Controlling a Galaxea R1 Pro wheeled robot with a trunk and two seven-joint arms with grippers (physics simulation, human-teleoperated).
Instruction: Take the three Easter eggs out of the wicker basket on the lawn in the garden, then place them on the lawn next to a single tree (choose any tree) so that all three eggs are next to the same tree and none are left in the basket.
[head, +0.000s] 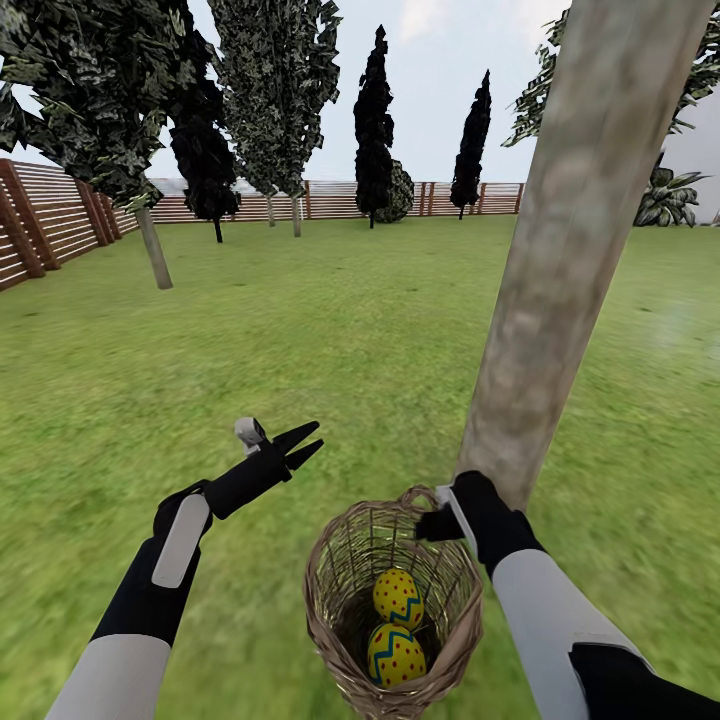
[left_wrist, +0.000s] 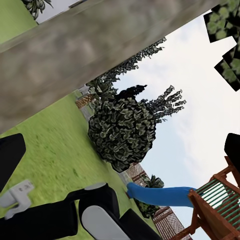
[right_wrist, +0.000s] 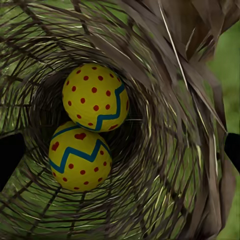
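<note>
Garden lawn (head: 330, 330) bounded by a slatted fence (head: 60, 225), with dark narrow trees at the far side. Right gripper (head: 437, 523) open over the far rim of the wicker basket (head: 340, 590), holding nothing, just beside the near base of the thick mottled tree (head: 570, 250). Two Easter eggs (head: 398, 597) (head: 396, 655) lie touching at the basket bottom, also seen in the right wrist view (right_wrist: 95, 97) (right_wrist: 80, 157). Left gripper (head: 303, 443), left of the basket, hangs over the grass with fingers parted, grasping nothing.
</note>
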